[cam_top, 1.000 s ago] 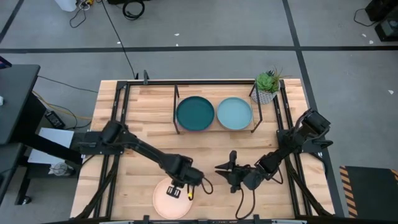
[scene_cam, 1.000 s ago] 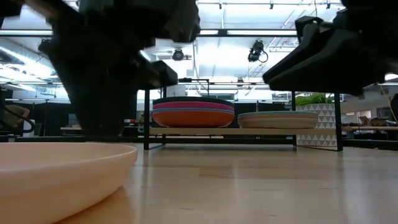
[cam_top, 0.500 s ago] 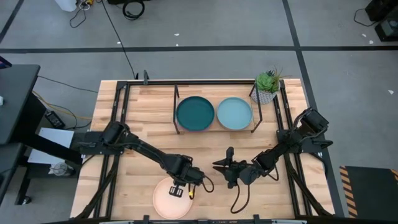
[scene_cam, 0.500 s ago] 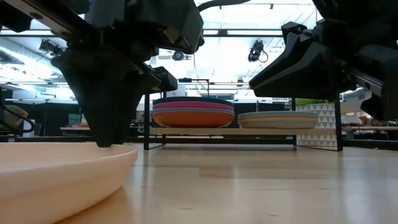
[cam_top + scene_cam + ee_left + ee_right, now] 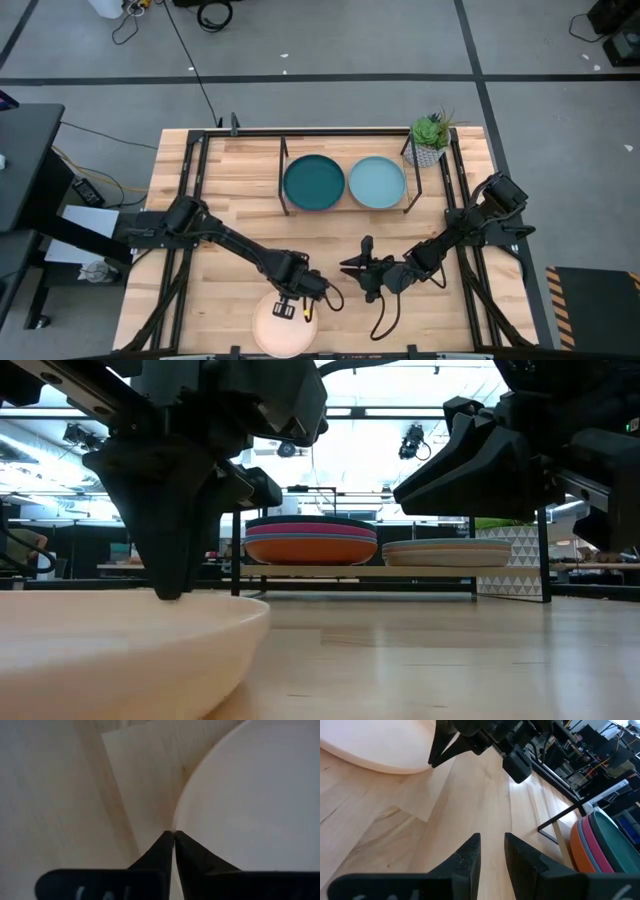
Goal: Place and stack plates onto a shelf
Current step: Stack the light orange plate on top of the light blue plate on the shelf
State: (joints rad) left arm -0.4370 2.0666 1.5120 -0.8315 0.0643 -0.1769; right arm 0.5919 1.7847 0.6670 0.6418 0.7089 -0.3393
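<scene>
One peach plate (image 5: 281,324) lies at the worktop's (image 5: 230,220) near edge, its rim clenched by the left tool (image 5: 293,309). Right tool (image 5: 352,266) hovers released beside it. Step: pickup. Next: lift, carry to the far-edge shelf (image 5: 412,203), stack.

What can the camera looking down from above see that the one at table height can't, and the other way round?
Only from above: both whole arms. Only at table height: each shelf pile is several plates deep, the left pile showing orange, pink and blue edges. Both show the shelf, the peach plate at the front and the left pincer on its rim.
</scene>
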